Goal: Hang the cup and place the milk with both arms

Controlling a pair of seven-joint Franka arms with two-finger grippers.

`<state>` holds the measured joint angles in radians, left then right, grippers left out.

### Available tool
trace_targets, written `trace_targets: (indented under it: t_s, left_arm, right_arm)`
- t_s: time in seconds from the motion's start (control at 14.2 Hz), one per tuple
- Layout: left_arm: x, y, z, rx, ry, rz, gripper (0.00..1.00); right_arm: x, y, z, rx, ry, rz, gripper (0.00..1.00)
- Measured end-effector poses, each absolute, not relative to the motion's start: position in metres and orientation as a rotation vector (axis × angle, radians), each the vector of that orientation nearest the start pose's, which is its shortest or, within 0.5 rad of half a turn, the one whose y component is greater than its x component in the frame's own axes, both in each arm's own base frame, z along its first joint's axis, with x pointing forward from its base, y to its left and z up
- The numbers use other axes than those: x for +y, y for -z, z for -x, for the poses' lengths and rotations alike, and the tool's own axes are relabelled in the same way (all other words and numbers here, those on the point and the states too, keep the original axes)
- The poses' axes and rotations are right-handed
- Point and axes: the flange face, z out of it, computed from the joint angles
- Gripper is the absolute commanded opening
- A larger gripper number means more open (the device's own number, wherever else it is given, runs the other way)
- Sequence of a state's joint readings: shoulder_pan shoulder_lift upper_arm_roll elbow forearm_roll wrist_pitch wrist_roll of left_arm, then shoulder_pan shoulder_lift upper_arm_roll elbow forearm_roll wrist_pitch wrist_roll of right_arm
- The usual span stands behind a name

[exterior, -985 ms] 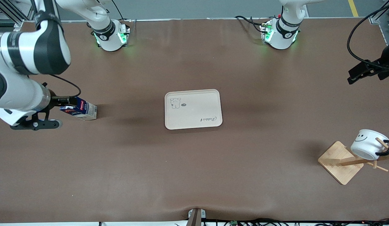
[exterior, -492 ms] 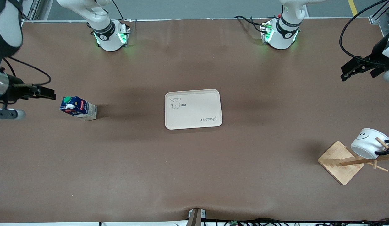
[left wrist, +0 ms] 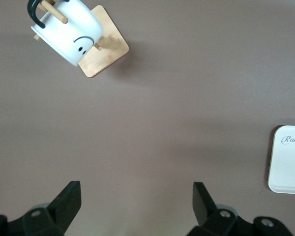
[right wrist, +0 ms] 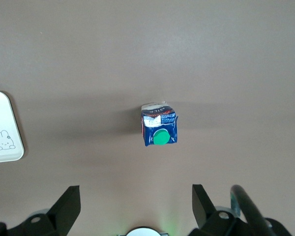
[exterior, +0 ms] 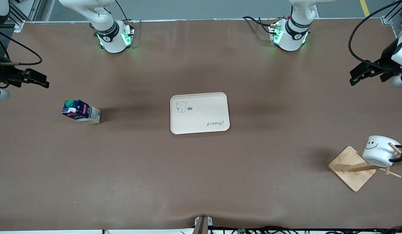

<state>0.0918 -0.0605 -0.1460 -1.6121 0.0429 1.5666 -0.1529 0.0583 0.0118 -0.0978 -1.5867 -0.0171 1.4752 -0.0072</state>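
The milk (exterior: 80,112), a dark blue carton with a green cap, stands on the bare table toward the right arm's end, apart from the tray. In the right wrist view the milk (right wrist: 159,129) shows from above. My right gripper (exterior: 41,81) is open and empty, up in the air over the table's edge at that end; it also shows in its own view (right wrist: 136,199). The white cup (exterior: 381,150) with the smiley hangs by its black handle on a peg of the wooden rack (exterior: 350,167). My left gripper (exterior: 355,77) is open and empty, high over the left arm's end; its wrist view (left wrist: 136,196) shows the cup (left wrist: 69,29).
A cream tray (exterior: 199,112) with a rabbit drawing lies at the table's middle; its edge shows in the left wrist view (left wrist: 287,160) and the right wrist view (right wrist: 5,128). The arm bases (exterior: 114,35) stand at the table's edge farthest from the front camera.
My right gripper, which was at the milk's top, has drawn away toward the table's end and left it standing. My left gripper shifted slightly. The cup swayed a little on its peg.
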Motion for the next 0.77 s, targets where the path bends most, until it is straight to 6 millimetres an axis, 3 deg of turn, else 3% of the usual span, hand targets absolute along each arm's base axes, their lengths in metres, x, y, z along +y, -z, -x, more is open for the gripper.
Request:
trace_targets:
  t_s: [0.28,0.77]
  left_arm:
    - [-0.019,-0.643,-0.535,-0.178,0.045,3.088,1.0]
    - [-0.018,-0.652,-0.546,-0.179,0.082,3.094,1.0]
  right_arm:
    - [-0.023,-0.613,-0.548,0.054,-0.15,3.154,1.0]
    - [-0.025,-0.608,-0.556,0.057,-0.112,3.156,1.0]
